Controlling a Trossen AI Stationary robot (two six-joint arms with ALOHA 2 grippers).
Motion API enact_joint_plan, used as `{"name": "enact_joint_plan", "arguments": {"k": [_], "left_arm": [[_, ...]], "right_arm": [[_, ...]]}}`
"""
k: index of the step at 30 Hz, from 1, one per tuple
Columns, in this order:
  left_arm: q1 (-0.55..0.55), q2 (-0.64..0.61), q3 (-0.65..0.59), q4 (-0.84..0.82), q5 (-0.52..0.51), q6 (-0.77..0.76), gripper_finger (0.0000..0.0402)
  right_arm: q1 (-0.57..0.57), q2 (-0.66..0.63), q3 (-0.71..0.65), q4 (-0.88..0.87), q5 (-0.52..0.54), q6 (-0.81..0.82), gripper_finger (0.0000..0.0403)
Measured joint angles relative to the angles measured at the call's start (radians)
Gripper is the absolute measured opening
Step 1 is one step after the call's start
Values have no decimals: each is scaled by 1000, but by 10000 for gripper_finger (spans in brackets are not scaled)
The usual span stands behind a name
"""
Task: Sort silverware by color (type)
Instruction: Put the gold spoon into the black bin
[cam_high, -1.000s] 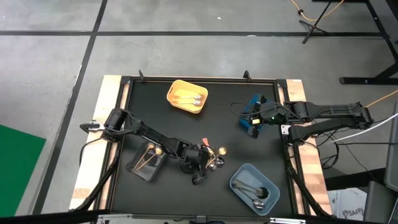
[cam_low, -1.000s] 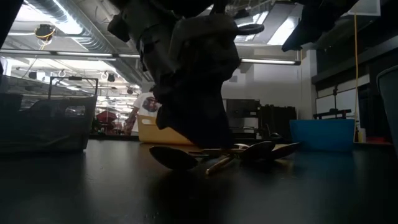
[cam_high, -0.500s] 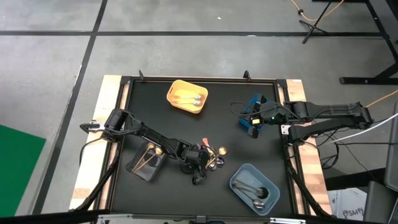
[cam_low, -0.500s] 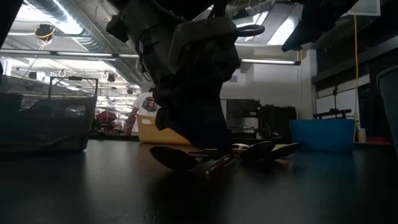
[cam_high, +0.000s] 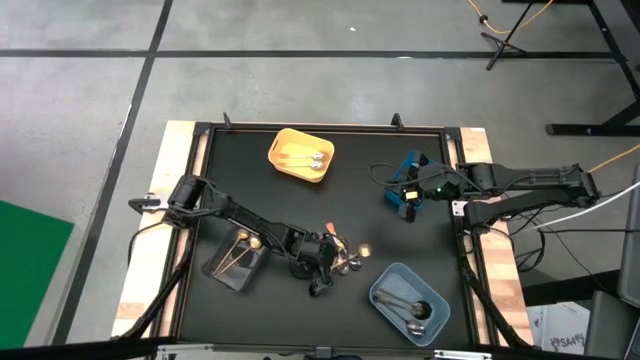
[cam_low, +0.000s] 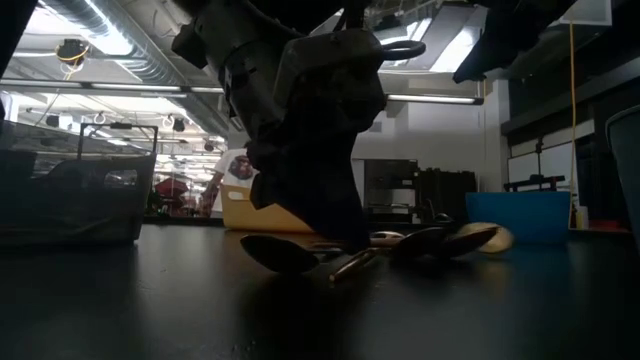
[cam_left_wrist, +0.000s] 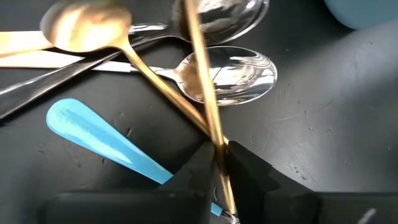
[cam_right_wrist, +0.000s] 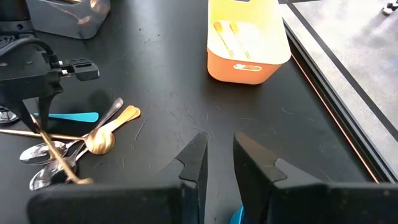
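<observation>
- Left gripper (cam_left_wrist: 219, 163) at the silverware pile (cam_high: 345, 258), table centre; jaws pinched on a gold utensil (cam_left_wrist: 202, 87).
- Right gripper (cam_right_wrist: 219, 160) waits near the blue bin (cam_high: 408, 188), jaws narrowly apart, empty.

Grey concrete floor (cam_high: 300, 80) spread around the black table (cam_high: 240, 190), crossed by dark lines, a green patch (cam_high: 30, 260) at 1 edge. Beyond the table, ceiling strip lights (cam_low: 110, 40) glowed and a pale wall (cam_low: 440, 130) stood behind.

Left end effector (cam_high: 330, 252) low over the silverware pile (cam_high: 347, 256) (mid-table), yellow bin (cam_high: 301, 155) beyond
</observation>
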Motion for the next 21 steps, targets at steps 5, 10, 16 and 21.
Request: {"name": "enact_joint_plan", "arguments": {"k": [5,10,16,21], "left_arm": [[0,0,0,0,0,0,17],[0,0,0,0,1,0,6],[0,0,0,1,5,-23,6],[0,-9,0,0,11,-35,5]], "right_arm": [[0,0,0,0,0,0,67],[0,0,0,0,0,0,67],[0,0,0,0,0,0,67],[0,0,0,0,0,0,67]]}}
